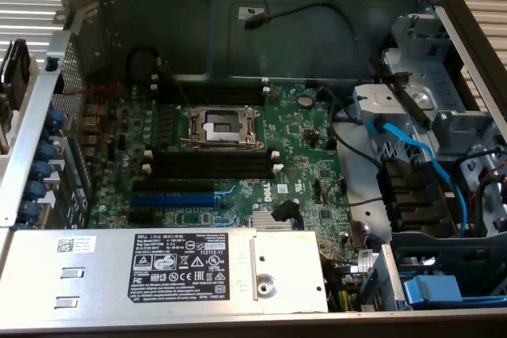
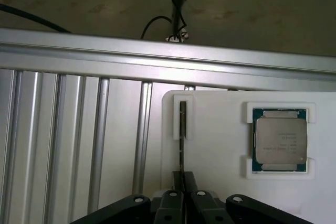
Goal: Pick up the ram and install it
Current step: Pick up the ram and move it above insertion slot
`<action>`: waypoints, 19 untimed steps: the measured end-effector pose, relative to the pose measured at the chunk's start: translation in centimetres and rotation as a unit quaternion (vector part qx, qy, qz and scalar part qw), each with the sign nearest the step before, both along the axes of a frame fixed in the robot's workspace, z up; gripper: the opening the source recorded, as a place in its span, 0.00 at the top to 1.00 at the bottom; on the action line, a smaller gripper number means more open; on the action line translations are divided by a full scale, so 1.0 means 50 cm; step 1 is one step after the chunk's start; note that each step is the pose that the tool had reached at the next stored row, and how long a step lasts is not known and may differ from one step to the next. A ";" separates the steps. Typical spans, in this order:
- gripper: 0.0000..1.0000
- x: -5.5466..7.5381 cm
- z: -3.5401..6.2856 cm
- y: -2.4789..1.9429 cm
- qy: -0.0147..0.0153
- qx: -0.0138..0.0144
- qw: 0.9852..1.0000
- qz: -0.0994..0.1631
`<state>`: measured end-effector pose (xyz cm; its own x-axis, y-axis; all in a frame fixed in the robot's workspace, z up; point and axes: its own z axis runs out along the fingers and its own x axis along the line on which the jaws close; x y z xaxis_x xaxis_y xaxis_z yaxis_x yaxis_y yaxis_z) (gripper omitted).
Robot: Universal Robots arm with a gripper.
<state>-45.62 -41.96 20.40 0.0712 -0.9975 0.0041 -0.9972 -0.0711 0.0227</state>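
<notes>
The ram point(image 2: 182, 129) stands on edge as a thin dark strip in a slot of a white holder point(image 2: 220, 182), outside the computer case. My gripper point(image 2: 182, 174) is shut on the ram's near end, with a black finger point(image 2: 173, 192) on each side of the strip. In the exterior view the open case shows the green motherboard point(image 1: 301, 140) with long black memory slots point(image 1: 210, 165) below the CPU socket point(image 1: 220, 127) and more black slots point(image 1: 214, 94) above it. All the slots look empty.
A CPU chip point(image 2: 280, 139) lies in a pocket of the white holder beside the ram. An aluminium rail point(image 2: 157, 59) runs past the holder. Inside the case are a blue slot point(image 1: 173, 199), the power supply point(image 1: 158, 271), blue cables point(image 1: 412, 148) and drive bays point(image 1: 444, 108).
</notes>
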 end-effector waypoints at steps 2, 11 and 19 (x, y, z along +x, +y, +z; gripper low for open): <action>0.88 0.000 0.000 0.0002 0.000 -0.001 1.000 0.000; 0.88 0.000 0.048 0.0002 -0.001 -0.002 1.000 0.000; 0.88 0.000 0.119 0.0002 -0.001 -0.002 1.000 0.000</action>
<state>-45.62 -41.95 26.34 0.0712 -0.9974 0.0087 -0.9973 -0.0710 0.0202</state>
